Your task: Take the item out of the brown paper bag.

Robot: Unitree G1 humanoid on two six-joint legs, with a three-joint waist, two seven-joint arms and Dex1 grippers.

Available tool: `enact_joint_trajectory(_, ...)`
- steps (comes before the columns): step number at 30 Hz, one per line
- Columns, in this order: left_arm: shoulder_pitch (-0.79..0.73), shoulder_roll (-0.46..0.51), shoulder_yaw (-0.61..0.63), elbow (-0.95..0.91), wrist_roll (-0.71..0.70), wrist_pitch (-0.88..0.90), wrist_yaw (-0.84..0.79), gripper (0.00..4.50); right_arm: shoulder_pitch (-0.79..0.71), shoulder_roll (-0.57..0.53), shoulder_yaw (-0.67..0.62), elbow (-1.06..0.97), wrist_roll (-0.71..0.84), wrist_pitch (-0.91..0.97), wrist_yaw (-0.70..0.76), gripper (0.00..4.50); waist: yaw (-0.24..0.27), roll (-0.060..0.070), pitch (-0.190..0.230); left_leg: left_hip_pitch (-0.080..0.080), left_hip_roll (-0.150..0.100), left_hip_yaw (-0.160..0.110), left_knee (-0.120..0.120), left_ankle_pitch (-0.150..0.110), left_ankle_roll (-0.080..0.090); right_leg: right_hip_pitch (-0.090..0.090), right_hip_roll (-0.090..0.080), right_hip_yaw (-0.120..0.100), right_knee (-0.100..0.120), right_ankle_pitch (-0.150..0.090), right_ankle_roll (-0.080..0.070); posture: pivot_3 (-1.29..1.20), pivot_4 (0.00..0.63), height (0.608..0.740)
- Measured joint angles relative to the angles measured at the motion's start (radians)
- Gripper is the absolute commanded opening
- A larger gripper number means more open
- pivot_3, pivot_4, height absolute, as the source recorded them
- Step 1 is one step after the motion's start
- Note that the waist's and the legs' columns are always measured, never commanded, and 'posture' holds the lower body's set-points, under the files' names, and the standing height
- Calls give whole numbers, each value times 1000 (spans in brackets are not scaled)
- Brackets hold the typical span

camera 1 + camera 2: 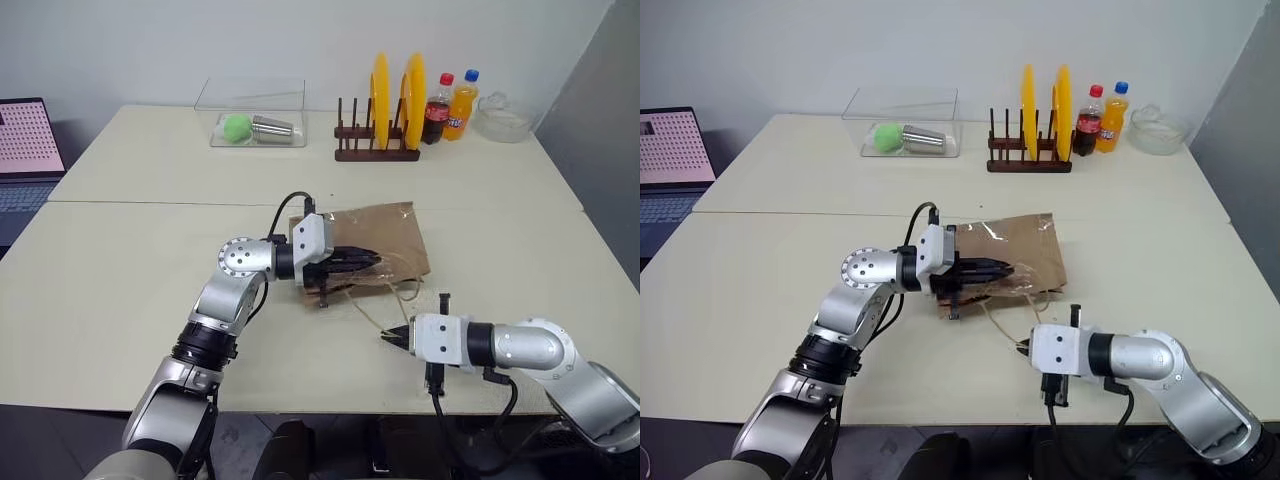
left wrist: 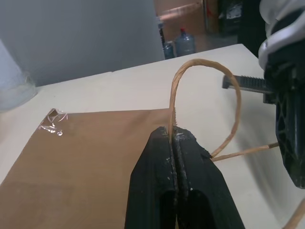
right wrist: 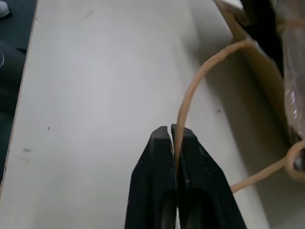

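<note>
So far only the groundwork seems done: the brown paper bag (image 1: 372,245) lies flat on the desk (image 1: 120,270), near its middle, and each arm has hold of a handle, but the item the task wants has not come out and cannot be seen anywhere outside the bag, so it is judged to be inside, hidden by the paper. The left gripper (image 2: 174,138) reaches across the near edge of the bag with its fingers pressed together, pinching one thin twisted-paper handle loop (image 2: 205,64) where it meets the bag's edge. The right gripper (image 3: 172,131) sits nearer the front edge of the desk, a little apart from the bag, with its fingers also closed, clamped on the second handle loop (image 3: 195,86), which trails back from the fingers to the bag's mouth. What is left, by the look of it, is nearly everything that matters: pulling the two handles apart to open the mouth, then reaching in or tipping the bag to get the item out. The bag itself is plain kraft brown, rectangular and creased, lying collapsed, with a bit of clear tape or film (image 2: 52,121) glinting on its upper face.
</note>
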Motion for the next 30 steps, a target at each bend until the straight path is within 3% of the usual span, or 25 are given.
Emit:
enact_joint_trajectory(7, -220, -9, 85, 25, -28, 105, 77, 0, 6, 5, 42, 23, -56, -23, 24, 39, -1, 0, 0, 0, 0, 0, 0, 0, 0, 0, 0, 0, 0, 0, 0, 0, 150, 740)
enact_joint_trajectory(17, -330, -4, 134, 200, -26, 90, 97, 0, 8, 61, 68, 29, -88, -20, 28, 39, -2, 0, 0, 0, 0, 0, 0, 0, -1, 0, 0, 0, 0, 0, 0, 0, 150, 740)
enact_joint_trajectory(21, -320, 8, 139, 184, -32, 81, 61, 0, 16, 115, 52, 28, -62, -9, 10, 935, -2, 0, 0, 0, 0, 0, 0, 1, -2, -1, 0, 0, 0, 0, 0, 0, 150, 740)
enact_joint_trajectory(27, -268, 12, 138, 110, -40, 101, 28, 0, 19, 120, -34, -15, -4, 51, 7, 3055, -1, 0, 0, 0, 0, -1, 0, 1, -2, -1, 0, 0, 0, 0, 0, 0, 150, 740)
enact_joint_trajectory(30, -252, 13, 138, 62, -42, 119, 24, 0, 16, 95, -138, -106, 106, 144, 36, 3055, -1, 0, 0, 0, 0, 0, 0, 1, -1, 0, 0, 0, 0, 0, 0, 0, 150, 740)
